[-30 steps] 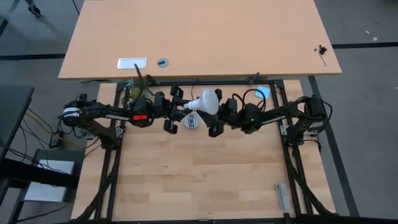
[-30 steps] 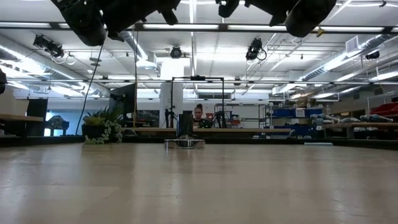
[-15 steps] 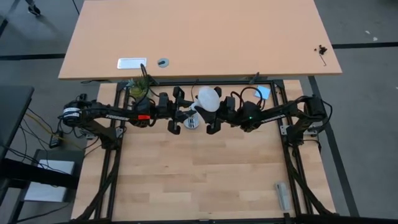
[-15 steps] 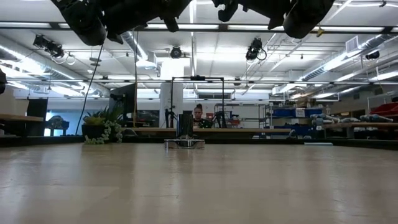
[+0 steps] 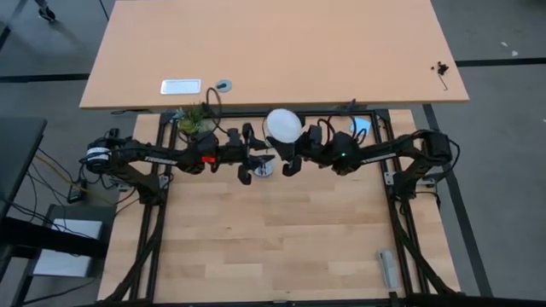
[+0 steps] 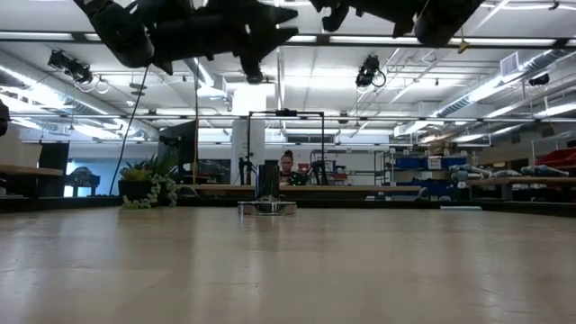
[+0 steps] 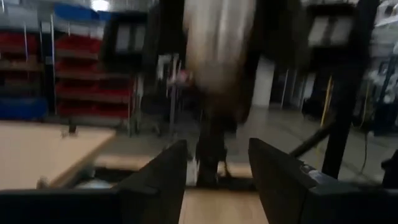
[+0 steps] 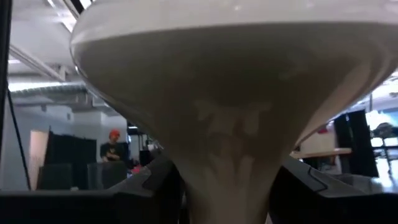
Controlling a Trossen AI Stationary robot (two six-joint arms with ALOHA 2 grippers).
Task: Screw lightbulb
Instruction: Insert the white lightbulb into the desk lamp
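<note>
The white lightbulb (image 5: 283,125) is upright in my right gripper (image 5: 290,152), globe up; the globe fills the right wrist view (image 8: 230,74). My right gripper is shut on it, high above the table's far middle. The round silver socket (image 5: 264,168) rests flat on the table below and slightly left of the bulb; it also shows in the low view (image 6: 267,207). My left gripper (image 5: 248,157) is open and empty, level, just left of the bulb and above the socket. The bulb's screw base is hidden. My right gripper pinches the bulb's tapering neck (image 8: 230,180) below the globe between its two fingers (image 8: 155,183). The fingers come level from the table's right side and lie across the neck. The bulb stands upright, globe up, lifted clear of the table and the socket.
A second, bare wooden table (image 5: 273,51) stands beyond the far edge, with a small white plate (image 5: 181,86) on it. A green plant (image 5: 193,119) sits at the far left. A small grey object (image 5: 387,266) lies near the front right corner. The near half is bare wood.
My right gripper has turned, tipping the bulb from lying level with its base toward the left to upright with the globe up, and has shifted slightly toward the far edge. My left gripper has moved a little toward the table's right and down, away from the bulb.
</note>
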